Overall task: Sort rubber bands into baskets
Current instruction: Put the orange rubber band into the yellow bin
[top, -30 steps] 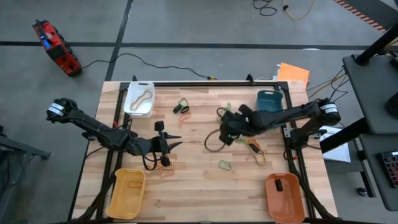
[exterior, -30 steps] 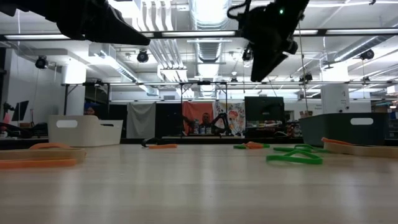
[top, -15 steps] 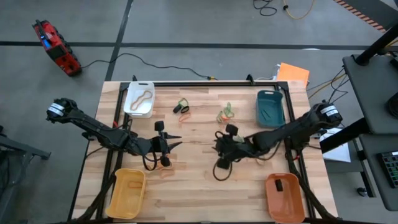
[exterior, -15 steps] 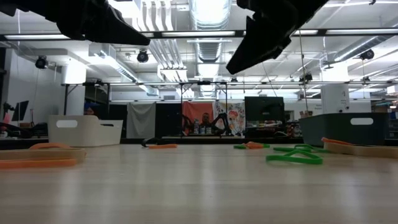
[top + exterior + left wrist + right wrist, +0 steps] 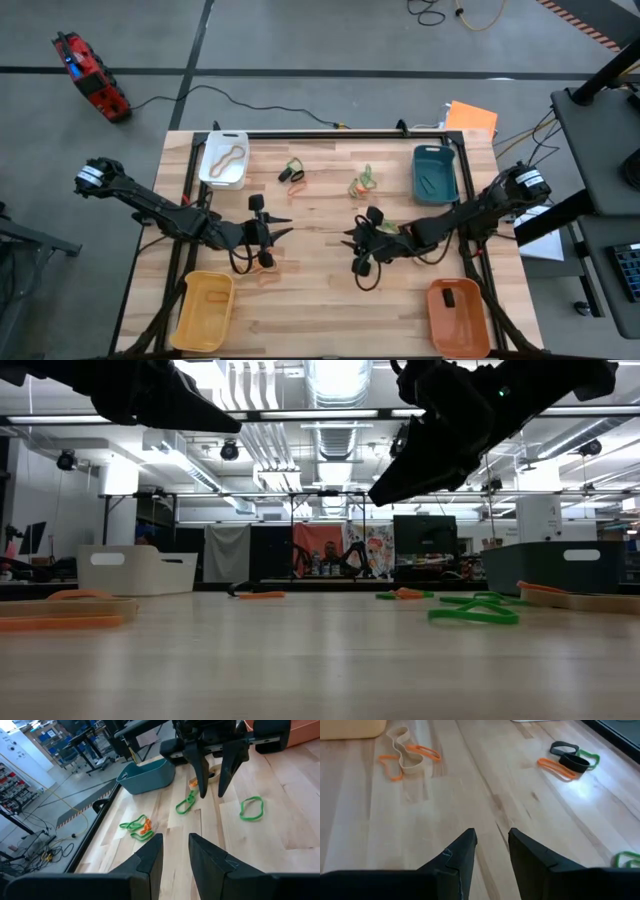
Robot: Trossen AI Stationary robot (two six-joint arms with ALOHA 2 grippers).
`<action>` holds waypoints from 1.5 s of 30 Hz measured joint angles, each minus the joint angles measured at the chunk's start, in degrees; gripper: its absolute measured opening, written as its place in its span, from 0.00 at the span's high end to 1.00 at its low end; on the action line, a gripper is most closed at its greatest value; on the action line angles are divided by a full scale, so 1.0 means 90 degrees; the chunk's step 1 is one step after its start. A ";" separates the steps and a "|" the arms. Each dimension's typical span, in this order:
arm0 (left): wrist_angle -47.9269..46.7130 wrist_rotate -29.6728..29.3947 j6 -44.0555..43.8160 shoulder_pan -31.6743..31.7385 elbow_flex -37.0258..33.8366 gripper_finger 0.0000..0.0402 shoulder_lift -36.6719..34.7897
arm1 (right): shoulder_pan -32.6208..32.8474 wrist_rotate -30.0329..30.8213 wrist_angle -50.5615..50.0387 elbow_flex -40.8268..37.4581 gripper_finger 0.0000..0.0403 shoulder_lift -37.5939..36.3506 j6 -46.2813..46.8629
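Rubber bands lie loose on the wooden table: a black, green and orange cluster [image 5: 292,172], a green and orange pair [image 5: 363,182], tan and orange ones [image 5: 405,757] by the left arm, and a green loop [image 5: 251,808]. A tan band [image 5: 228,156] lies in the white basket [image 5: 207,172]. The teal basket [image 5: 434,172] stands far right, the yellow one [image 5: 204,310] near left, and the orange one [image 5: 458,318] near right. My left gripper [image 5: 285,228] and right gripper [image 5: 350,242] hover open at mid-table, facing each other. Neither holds anything.
A black rail frame runs along the table's edges [image 5: 470,262]. Black cables hang in loops off both wrists [image 5: 240,262]. An orange sheet [image 5: 472,117] lies off the far right corner. Bare wood [image 5: 315,300] lies between the two near baskets.
My right gripper has sunk and gone toward the table's near edge, off the green and orange pair, which now shows uncovered. It has tipped from pointing steeply down to a shallower slant toward the left arm.
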 joint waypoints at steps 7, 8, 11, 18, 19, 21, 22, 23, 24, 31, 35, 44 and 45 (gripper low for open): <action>0.0110 0.0000 0.0001 -0.0001 0.0000 0.81 0.0001 | 0.0000 0.0000 0.0037 0.0001 0.76 0.0000 -0.0116; 0.0115 0.0000 0.0001 0.0000 0.0000 0.81 0.0007 | 0.0000 0.0000 0.0037 0.0000 0.76 0.0000 -0.0116; 0.0144 0.0000 -0.0005 -0.0001 0.0000 0.81 0.0073 | 0.0002 0.0000 0.0034 0.0000 0.77 0.0000 -0.0167; 0.0068 0.0003 -0.0436 -0.0002 0.0000 0.81 0.0293 | 0.0002 0.0000 0.0034 0.0000 0.81 0.0000 -0.0455; 0.0012 0.0007 -0.0584 -0.0015 0.0000 0.81 0.0296 | 0.0002 0.0000 0.0031 0.0000 0.81 0.0000 -0.0489; -0.0154 0.0008 -0.0941 -0.0025 0.0003 0.81 0.0294 | 0.0001 0.0001 0.0029 0.0000 0.82 0.0000 -0.0599; -0.0297 0.0012 -0.1123 -0.0025 0.0023 0.81 0.0294 | 0.0000 0.0003 0.0029 0.0000 0.82 0.0000 -0.0655; -0.0469 0.0033 -0.1308 -0.0032 0.0063 0.81 0.0294 | 0.0000 0.0003 0.0029 0.0000 0.83 0.0000 -0.0711; -0.0659 0.0076 -0.1483 -0.0033 0.0123 0.81 0.0294 | 0.0000 0.0003 0.0027 0.0000 0.83 0.0000 -0.0744; -0.2127 0.1069 -0.2623 -0.0033 0.0735 0.81 0.0304 | -0.0002 0.0010 0.0029 0.0000 0.83 0.0000 -0.0925; -0.3015 0.1745 -0.3174 -0.0033 0.1018 0.81 0.0304 | -0.0002 0.0010 0.0030 0.0000 0.83 0.0000 -0.0984; -0.4696 0.3318 -0.5051 -0.0047 0.1105 0.81 0.0321 | -0.0002 0.0010 0.0029 -0.0012 0.83 0.0000 -0.1007; -0.4732 0.3462 -0.5128 -0.0053 0.1033 0.81 0.0321 | -0.0002 0.0010 0.0031 -0.0012 0.83 0.0000 -0.1013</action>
